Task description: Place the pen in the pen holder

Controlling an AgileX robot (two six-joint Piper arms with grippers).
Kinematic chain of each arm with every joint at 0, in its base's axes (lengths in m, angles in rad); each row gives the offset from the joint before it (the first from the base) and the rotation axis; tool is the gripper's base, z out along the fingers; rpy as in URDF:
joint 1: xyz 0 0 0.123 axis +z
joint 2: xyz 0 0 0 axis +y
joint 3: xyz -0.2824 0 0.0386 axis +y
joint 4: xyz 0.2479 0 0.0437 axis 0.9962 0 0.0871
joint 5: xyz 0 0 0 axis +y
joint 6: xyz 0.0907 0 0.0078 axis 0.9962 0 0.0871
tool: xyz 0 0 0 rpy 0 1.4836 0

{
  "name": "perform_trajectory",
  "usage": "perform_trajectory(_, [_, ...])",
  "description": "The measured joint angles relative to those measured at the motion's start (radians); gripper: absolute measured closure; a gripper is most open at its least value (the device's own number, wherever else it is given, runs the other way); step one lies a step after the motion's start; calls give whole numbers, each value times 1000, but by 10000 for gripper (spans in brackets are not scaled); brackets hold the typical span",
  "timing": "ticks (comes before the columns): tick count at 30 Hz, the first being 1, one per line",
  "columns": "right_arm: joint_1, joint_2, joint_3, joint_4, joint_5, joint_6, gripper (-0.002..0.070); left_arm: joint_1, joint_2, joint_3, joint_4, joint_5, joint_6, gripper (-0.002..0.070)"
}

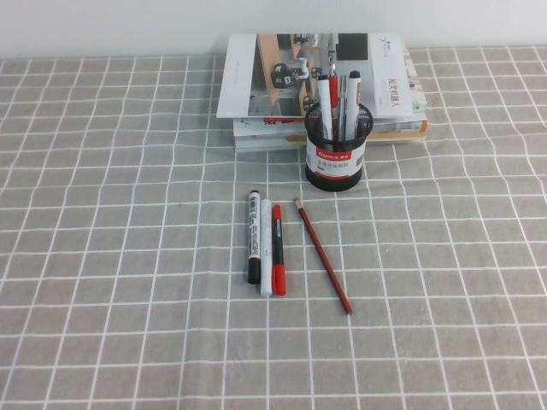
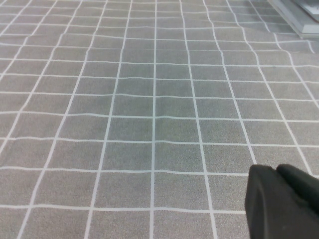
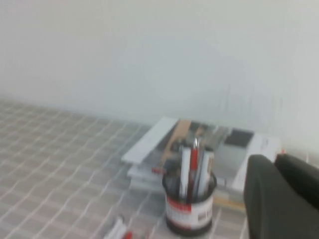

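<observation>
Grasp the black-capped marker mid-barrel, clear of the adjacent white pen, then lower it upright into the mesh pen holder; the left gripper over bare cloth and the right gripper raised facing the holder hold nothing visible, both fully shut.

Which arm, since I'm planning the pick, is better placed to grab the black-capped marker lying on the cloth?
Probably right. The right gripper looks toward the pen holder, with the pen lying nearby; the left gripper faces mostly bare cloth. Neither arm shows in the high view.

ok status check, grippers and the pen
Left gripper over bare cloth, right gripper raised facing pen holder. Pen on table, untouched. Red pencil beside it, path clear.
</observation>
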Motion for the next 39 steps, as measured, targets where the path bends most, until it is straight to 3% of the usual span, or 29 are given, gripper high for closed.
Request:
perform_trajectory(7, [-5,-299,140,-21,196,0,688,0,0,0,0,0,0,678])
perform_trajectory(16, [-5,-511,349,-97,196,0,688,0,0,0,0,0,0,678])
perform_trajectory(24, [-12,-539,553,-98,96,80,688,0,0,0,0,0,0,678])
perform_trajectory(33, [-200,-604,670,-98,69,118,689,0,0,0,0,0,0,678])
perform_trajectory(39, [-390,-684,724,-98,76,118,689,0,0,0,0,0,0,678])
